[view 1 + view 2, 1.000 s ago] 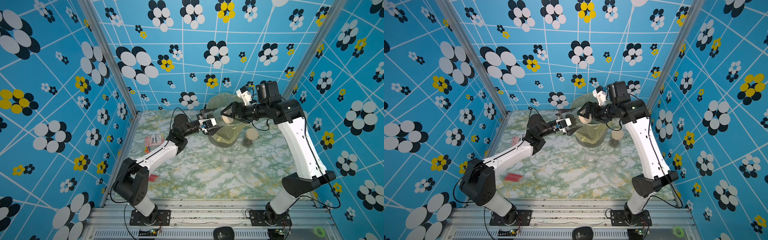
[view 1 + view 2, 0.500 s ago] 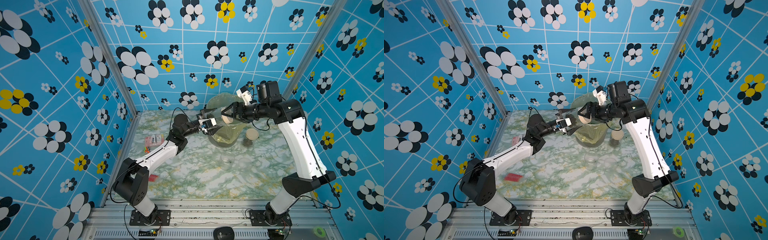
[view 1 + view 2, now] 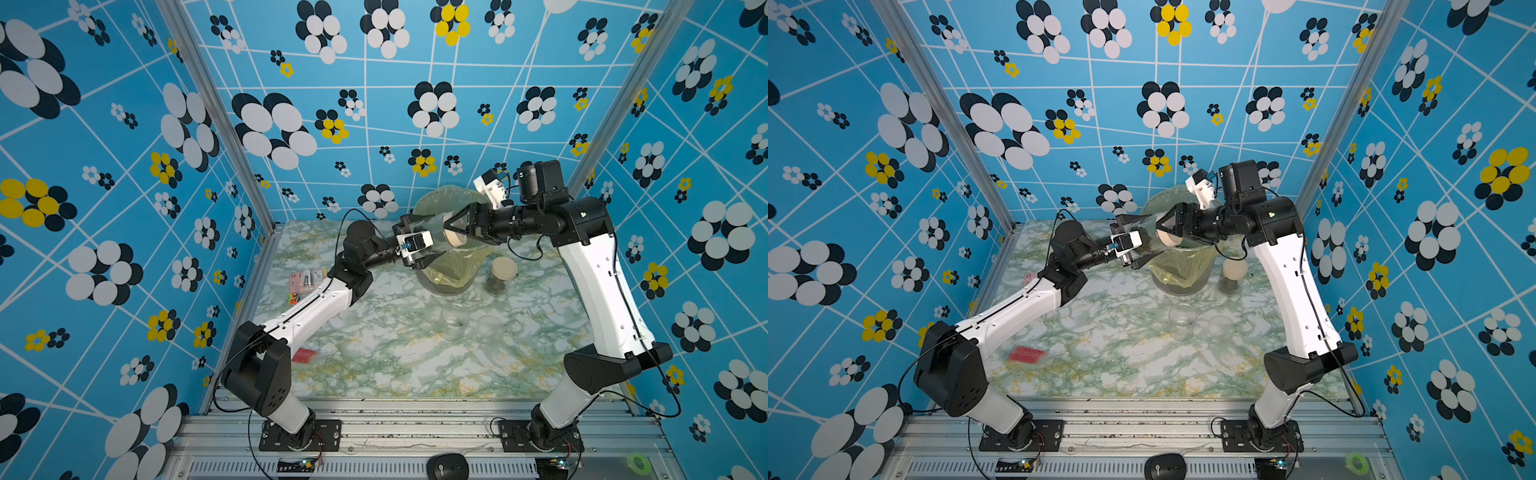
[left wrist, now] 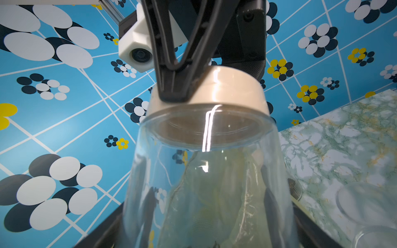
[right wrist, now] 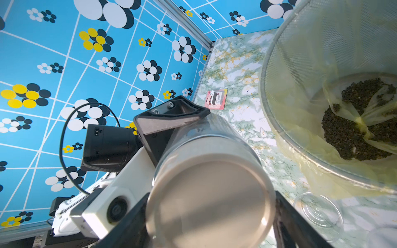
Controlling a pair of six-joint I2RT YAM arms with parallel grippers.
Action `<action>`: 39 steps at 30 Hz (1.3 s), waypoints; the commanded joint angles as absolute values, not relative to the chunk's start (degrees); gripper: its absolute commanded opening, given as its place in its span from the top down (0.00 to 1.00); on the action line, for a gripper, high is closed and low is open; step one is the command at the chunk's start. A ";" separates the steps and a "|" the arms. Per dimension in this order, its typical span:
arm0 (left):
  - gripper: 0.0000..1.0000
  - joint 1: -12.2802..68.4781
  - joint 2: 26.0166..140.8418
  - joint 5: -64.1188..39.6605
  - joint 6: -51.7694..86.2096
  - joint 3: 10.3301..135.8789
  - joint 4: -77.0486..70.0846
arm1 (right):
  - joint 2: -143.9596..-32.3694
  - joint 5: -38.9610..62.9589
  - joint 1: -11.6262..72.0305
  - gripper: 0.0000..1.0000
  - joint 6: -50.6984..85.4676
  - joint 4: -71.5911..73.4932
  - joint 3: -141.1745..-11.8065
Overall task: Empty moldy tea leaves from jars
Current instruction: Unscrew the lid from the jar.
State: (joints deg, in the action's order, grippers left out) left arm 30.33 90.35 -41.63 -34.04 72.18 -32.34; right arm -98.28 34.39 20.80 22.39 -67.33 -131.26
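A clear jar point(image 3: 434, 226) point(image 3: 1145, 232) lies sideways in the air over the bin's rim, with my left gripper point(image 3: 422, 242) point(image 3: 1133, 245) point(image 4: 204, 236) shut on its body. My right gripper point(image 3: 452, 237) point(image 3: 1163, 237) point(image 5: 210, 225) is shut on its beige lid point(image 4: 225, 90) point(image 5: 210, 204), which sits on the jar. Dark moldy tea leaves point(image 5: 354, 128) lie in the bin's yellow bag. A second jar point(image 3: 500, 276) with a beige lid stands right of the bin, dark inside. An open jar point(image 3: 453, 320) stands in front, looking empty.
The mesh bin point(image 3: 446, 286) point(image 5: 279, 75) with a yellow liner stands at the back of the marble table. A translucent lid point(image 3: 489, 326) lies beside the open jar. A card packet point(image 3: 307, 278) and a red packet point(image 3: 305, 355) lie at the left edge.
My right gripper's jaws have narrowed onto the beige lid. The left arm and the jar have stayed where they were.
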 commanded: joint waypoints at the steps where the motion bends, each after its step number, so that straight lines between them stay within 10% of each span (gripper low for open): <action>1: 0.61 29.65 87.03 -47.14 -26.81 76.22 -28.39 | -99.75 39.48 21.20 0.46 13.97 -69.23 -133.01; 33: 0.62 24.52 96.13 -69.55 2.96 92.33 -23.78 | -104.43 59.56 18.24 0.47 -7.83 -58.59 -129.24; 39: 0.62 24.58 96.08 -68.82 0.91 91.96 -22.43 | -104.83 58.89 17.95 0.29 -7.67 -58.48 -130.43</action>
State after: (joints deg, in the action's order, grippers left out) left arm 22.98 97.23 -65.10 -1.06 87.96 -17.56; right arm -103.15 54.24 16.36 -3.29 -57.95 -130.02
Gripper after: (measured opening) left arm 0.883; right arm 0.802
